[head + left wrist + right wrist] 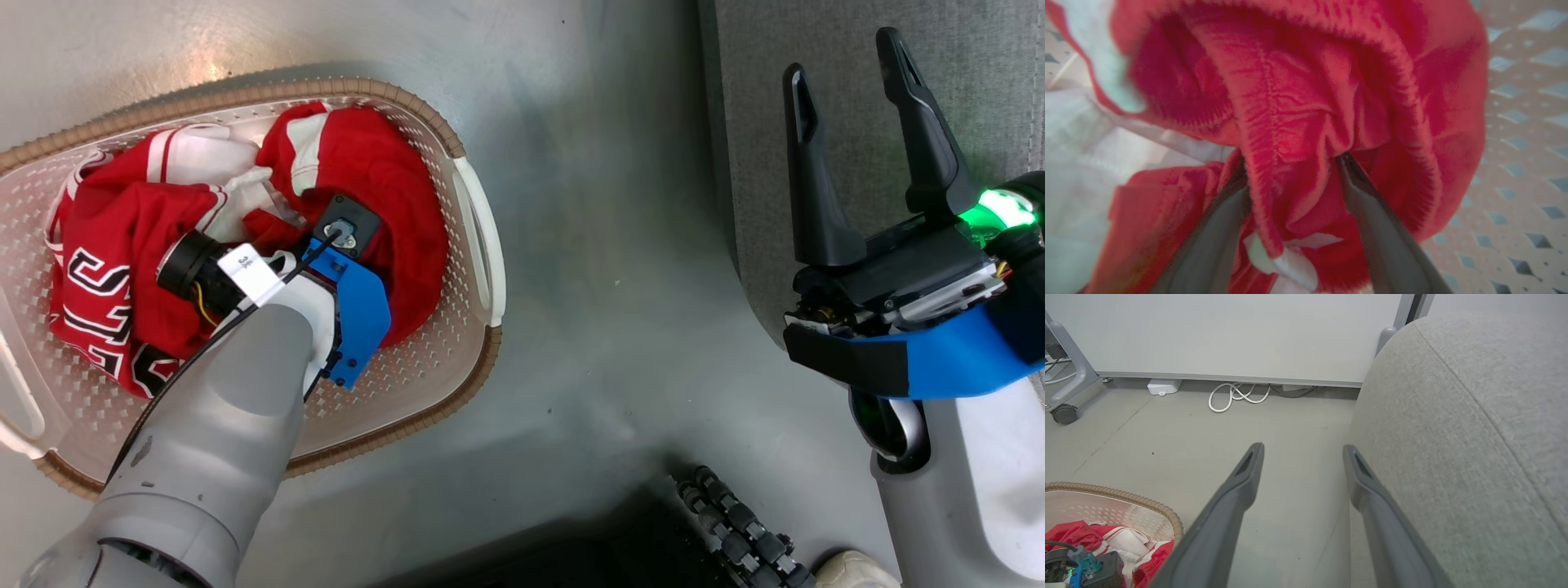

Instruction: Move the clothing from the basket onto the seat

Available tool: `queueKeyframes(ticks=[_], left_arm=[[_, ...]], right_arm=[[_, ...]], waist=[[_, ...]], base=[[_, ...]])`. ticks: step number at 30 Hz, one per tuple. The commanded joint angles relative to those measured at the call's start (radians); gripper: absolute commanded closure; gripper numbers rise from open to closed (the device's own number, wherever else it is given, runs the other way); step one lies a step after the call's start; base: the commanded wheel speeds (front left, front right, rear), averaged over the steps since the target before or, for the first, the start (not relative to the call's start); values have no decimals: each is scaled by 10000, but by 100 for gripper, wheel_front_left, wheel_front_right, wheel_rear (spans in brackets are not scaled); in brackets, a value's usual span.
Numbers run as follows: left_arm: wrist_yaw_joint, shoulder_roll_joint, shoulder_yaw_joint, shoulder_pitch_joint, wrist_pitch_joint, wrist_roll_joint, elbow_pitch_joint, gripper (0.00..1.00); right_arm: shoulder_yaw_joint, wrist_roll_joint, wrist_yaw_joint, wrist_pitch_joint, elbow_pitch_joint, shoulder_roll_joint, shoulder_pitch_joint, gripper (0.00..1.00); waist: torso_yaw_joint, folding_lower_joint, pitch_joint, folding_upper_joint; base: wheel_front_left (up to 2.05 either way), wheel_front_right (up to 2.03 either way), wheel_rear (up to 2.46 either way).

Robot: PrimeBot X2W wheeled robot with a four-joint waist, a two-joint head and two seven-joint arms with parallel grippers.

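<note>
Clothing: bright red shorts (pixel 384 184) and lettered jersey (pixel 106 261), judged soft and light, heaped inside cream perforated plastic basket (pixel 461 388); left gripper (pixel 1292 165), jaws wide, straddles the shorts' gathered elastic waistband, probably the surest hold, while right gripper (pixel 842 61) stands wide, empty, right of basket.

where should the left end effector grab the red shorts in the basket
Probably the gathered elastic waistband, from above: it stands up as a thick ridge on top of the shorts in the basket, and the left end effector stands open astride that fold.
</note>
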Motion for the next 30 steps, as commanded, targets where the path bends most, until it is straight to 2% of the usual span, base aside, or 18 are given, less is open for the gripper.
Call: queueKeyframes(ticks=[1,2,3,4,5,16,22,30], left_arm=[[-53,-27,-145,-161,106,44,21,0],[-57,-42,-217,-170,146,87,19,0],[-59,-47,-264,-201,91,67,19,45],[-61,-52,-295,-226,21,34,21,78],[-64,-83,-330,-207,-25,-10,20,100],[-70,-322,-746,208,-976,-762,-164,100],[-71,-485,-904,539,-1653,-1254,-372,100],[-71,-628,-911,1016,-3054,-2105,-635,100]], right_arm=[[3,1,5,-38,-77,11,-157,0],[-3,14,5,-38,-83,-5,-163,0],[-7,25,5,-38,-83,-15,-176,0],[-13,31,5,-38,-81,-21,-188,0],[-11,34,5,-38,-68,-23,-197,0],[2,-13,5,-38,80,-72,-164,0],[39,-92,5,-38,188,-204,27,0],[146,-158,5,-38,423,-389,407,0]], waist=[[-17,-1,78,-1],[-16,-1,100,-1],[-13,-1,119,-1],[-9,-1,131,-1],[-5,-1,135,-1],[283,-1,-507,-1],[664,-1,-1244,-1],[1305,-1,-2837,-1]], base=[[0,0,0],[0,0,0],[0,0,0],[0,0,0],[0,0,0],[0,0,0],[0,0,0],[0,0,0]])
